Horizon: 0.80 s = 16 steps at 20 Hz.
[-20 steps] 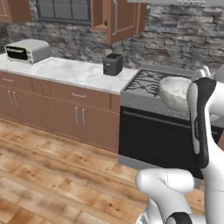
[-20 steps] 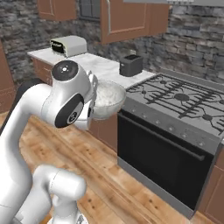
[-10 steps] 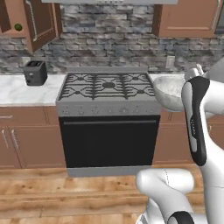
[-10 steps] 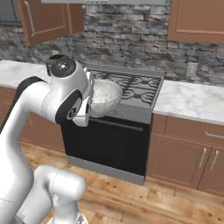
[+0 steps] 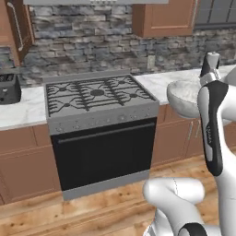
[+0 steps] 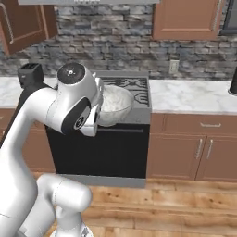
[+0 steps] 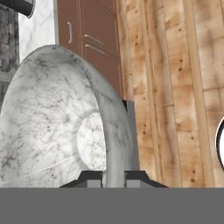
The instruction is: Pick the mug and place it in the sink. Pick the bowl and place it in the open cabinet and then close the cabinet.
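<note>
The gripper is pinching the bowl by its rim, one finger running up the outside wall and the other tucked inside, so the jaws are nearly together with just the rim between them. From the hand cam you're looking straight into the bowl, mottled grey-white stone look, with wood floor and brown base cabinets behind it. In the left base view the bowl hangs in the air to the right of the stove, in front of the marble counter, with the arm's white links covering its right side. In the right base view the bowl sits just in front of the stove, right next to the arm's big round joint, roughly at cooktop height. A toaster is on the counter left of the stove, and an open reddish-brown cabinet door with a silver bar handle hangs up on the wall above it.
</note>
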Motion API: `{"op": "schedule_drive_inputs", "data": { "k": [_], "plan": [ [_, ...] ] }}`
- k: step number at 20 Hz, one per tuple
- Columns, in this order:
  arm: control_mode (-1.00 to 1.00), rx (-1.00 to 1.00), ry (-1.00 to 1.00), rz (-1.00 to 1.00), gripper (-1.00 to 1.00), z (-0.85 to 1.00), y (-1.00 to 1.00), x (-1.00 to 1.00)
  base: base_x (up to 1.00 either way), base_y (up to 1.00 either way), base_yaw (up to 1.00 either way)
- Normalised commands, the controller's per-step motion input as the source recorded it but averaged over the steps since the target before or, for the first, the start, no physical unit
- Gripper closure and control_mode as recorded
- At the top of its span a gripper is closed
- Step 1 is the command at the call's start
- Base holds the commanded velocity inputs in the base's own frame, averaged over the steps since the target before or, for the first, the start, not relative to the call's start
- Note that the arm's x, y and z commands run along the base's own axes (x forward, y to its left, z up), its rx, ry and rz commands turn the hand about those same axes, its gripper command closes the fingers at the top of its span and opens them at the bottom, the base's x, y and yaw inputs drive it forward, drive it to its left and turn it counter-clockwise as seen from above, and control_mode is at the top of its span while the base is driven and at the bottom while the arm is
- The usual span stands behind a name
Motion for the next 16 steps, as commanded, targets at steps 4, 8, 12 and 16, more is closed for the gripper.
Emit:
{"op": "schedule_drive_inputs", "data": {
  "k": [4,8,12,16],
  "plan": [
    [1.00,0.00,0.00,0.00,1.00,0.00,0.00,0.00,0.20,1.00,-0.41],
    [1.00,0.00,0.00,0.00,1.00,0.00,0.00,0.00,0.12,1.00,-0.36],
    [1.00,0.00,0.00,0.00,1.00,0.00,0.00,0.00,0.00,1.00,-0.36],
    [1.00,0.00,0.00,0.00,1.00,0.00,0.00,0.00,0.00,1.00,-0.36]
  ]
}}
